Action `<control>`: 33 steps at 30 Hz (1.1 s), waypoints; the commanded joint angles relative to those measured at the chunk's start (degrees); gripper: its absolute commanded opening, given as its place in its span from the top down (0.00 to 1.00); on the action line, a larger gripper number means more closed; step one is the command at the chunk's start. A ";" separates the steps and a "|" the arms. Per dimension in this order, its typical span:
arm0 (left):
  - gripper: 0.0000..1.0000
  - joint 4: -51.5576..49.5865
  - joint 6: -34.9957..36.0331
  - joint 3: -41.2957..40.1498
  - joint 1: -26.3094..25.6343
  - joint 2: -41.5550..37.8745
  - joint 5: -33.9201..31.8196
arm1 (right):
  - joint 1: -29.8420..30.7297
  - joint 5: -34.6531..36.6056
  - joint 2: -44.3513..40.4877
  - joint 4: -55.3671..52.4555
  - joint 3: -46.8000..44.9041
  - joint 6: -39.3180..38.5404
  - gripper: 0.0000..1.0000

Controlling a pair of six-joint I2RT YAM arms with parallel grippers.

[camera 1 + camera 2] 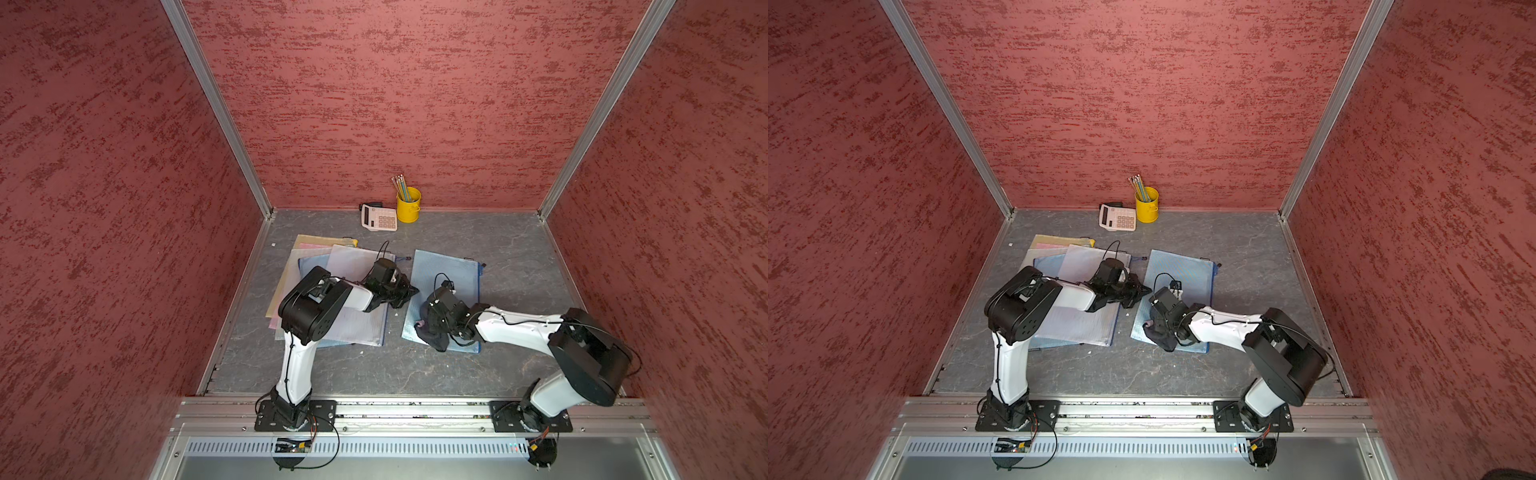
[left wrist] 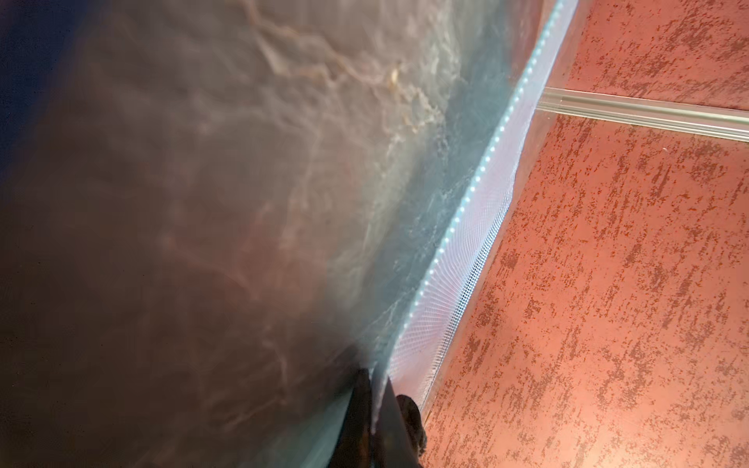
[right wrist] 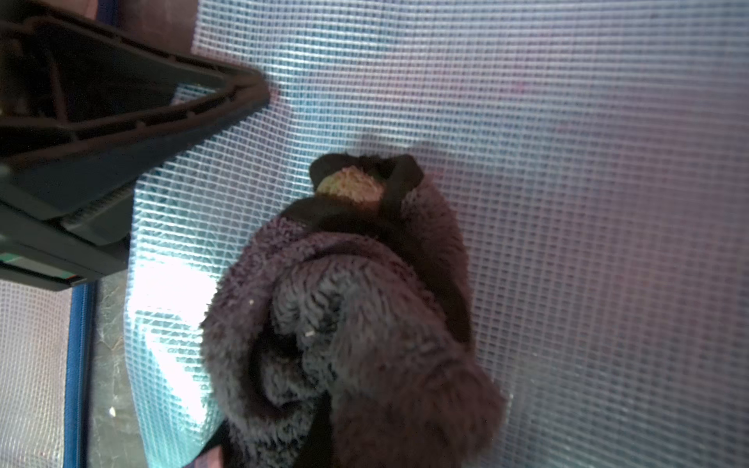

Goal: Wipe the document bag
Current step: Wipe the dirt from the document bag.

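1. On the right half of the counter (image 1: 519, 257), the blue mesh document bag (image 1: 457, 270) is laid flat, apart from the stack of other bags (image 1: 316, 257).
2. Its edge facing that stack is seemingly pinched by the left tool (image 1: 409, 291), jaws pressed together.
3. A dark cloth (image 3: 364, 324) is clamped in the right tool (image 1: 427, 330) and pressed onto the bag's front corner.
4. Step judged: wiping stroke in hand.
5. Next: cloth to be dragged across the mesh toward the far end, contact kept, bag held flat.

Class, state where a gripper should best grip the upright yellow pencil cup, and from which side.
Probably the round wall of the yellow pencil cup, from the front: it stands upright, pencils occupy its mouth, the red wall close behind, a pink calculator beside.
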 commanded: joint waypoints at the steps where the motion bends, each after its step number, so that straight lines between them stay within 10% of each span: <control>1: 1.00 -0.42 -0.56 -1.51 0.44 1.34 -1.99 | 5.47 -1.73 0.15 -13.29 -6.48 12.05 1.00; 10: 1.00 1.80 -0.07 -2.79 1.77 1.13 -0.62 | 11.55 10.25 -22.51 -47.84 0.87 22.38 1.00; 22: 1.00 0.96 1.38 -2.99 0.46 0.51 -0.89 | -7.80 14.98 5.59 -10.03 20.81 -5.62 1.00; 28: 1.00 1.16 0.54 -3.68 0.20 0.14 -2.61 | -8.07 15.91 14.34 -11.62 19.77 -4.03 1.00; 33: 1.00 0.68 0.10 -3.86 0.27 -0.37 -3.55 | -6.73 16.28 2.35 -17.37 1.90 6.36 1.00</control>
